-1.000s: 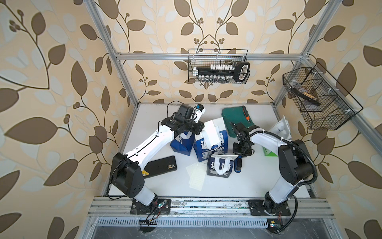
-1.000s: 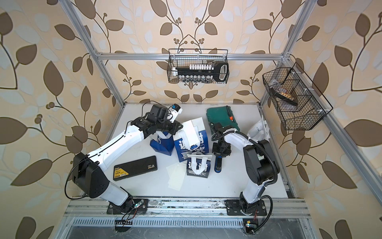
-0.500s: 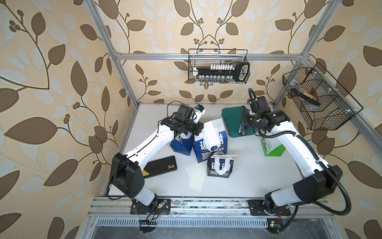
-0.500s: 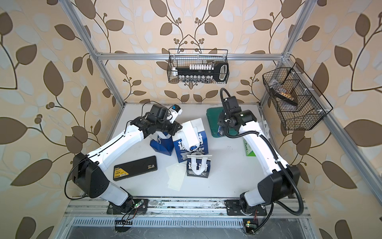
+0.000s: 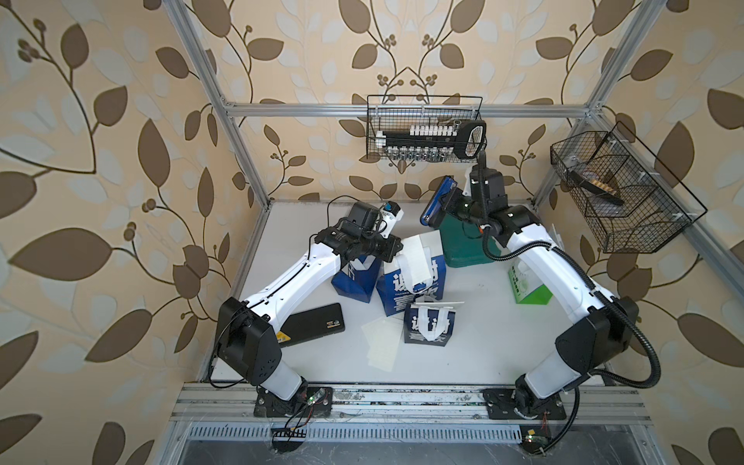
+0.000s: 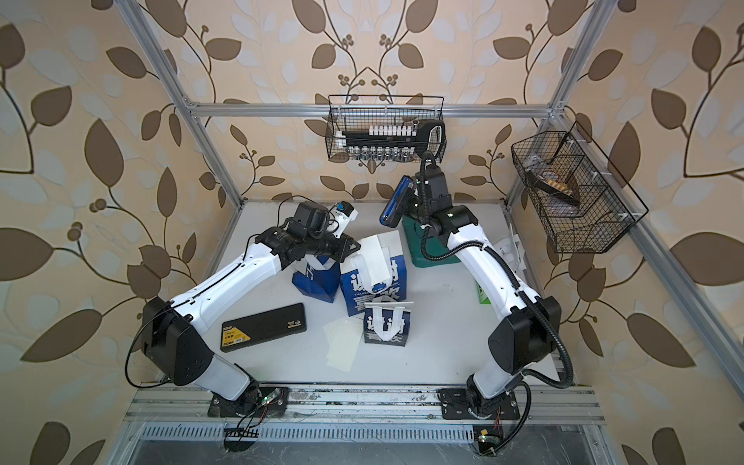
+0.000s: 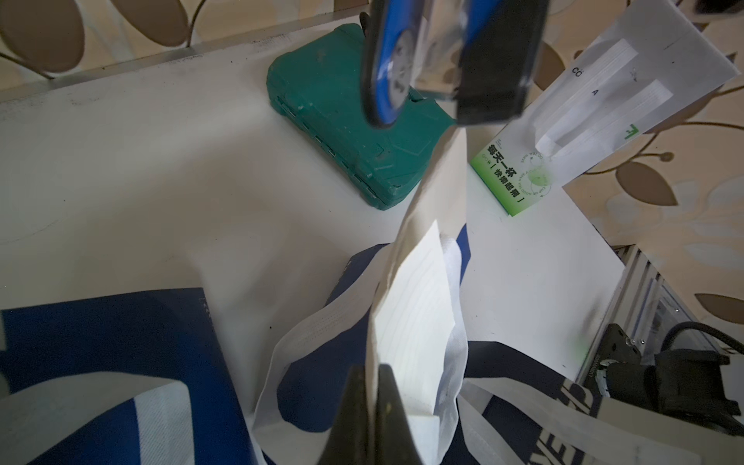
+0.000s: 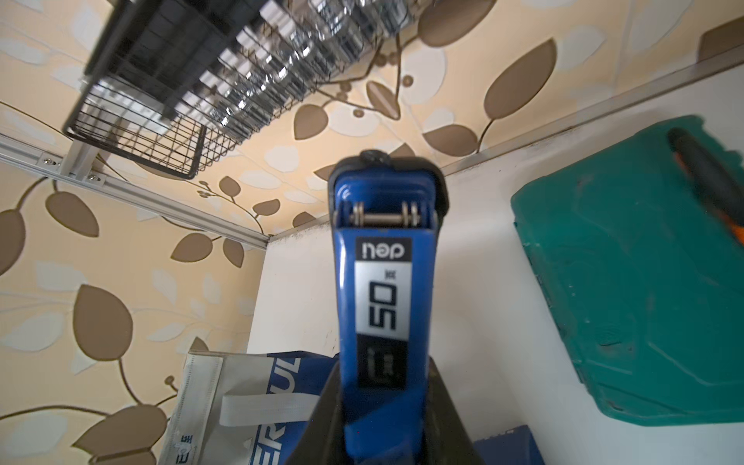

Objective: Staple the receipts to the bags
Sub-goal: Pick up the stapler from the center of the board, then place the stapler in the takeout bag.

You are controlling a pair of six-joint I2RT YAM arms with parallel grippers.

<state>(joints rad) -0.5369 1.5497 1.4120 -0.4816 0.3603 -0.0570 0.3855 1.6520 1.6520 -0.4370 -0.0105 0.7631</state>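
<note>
In both top views my left gripper [image 5: 396, 246] [image 6: 354, 247] is shut on the top edge of a larger blue-and-white bag [image 5: 410, 286] [image 6: 374, 288], pinning a receipt [image 5: 418, 261] [image 6: 376, 257] against it. The left wrist view shows the fingertips [image 7: 372, 368] closed on that pale edge, with the lined receipt [image 7: 418, 318] beside it. My right gripper [image 5: 457, 205] [image 8: 382, 402] is shut on a blue stapler [image 5: 439, 200] [image 6: 396, 203] [image 8: 382, 306], held high above the back of the table. A second blue bag [image 5: 356, 280], a small navy bag [image 5: 428, 328] and a white-and-green bag [image 5: 527, 282] stand nearby. Loose receipts [image 5: 380, 342] lie at the front.
A green plastic case [image 5: 463, 245] [image 8: 628, 282] lies under the raised stapler. A black case [image 5: 318, 322] rests by the left arm's base. Wire baskets hang on the back wall [image 5: 424, 129] and the right wall [image 5: 616, 193].
My right arm has lifted the stapler from the table beside the small navy bag and swung it up and back over the green case. The left arm has kept still.
</note>
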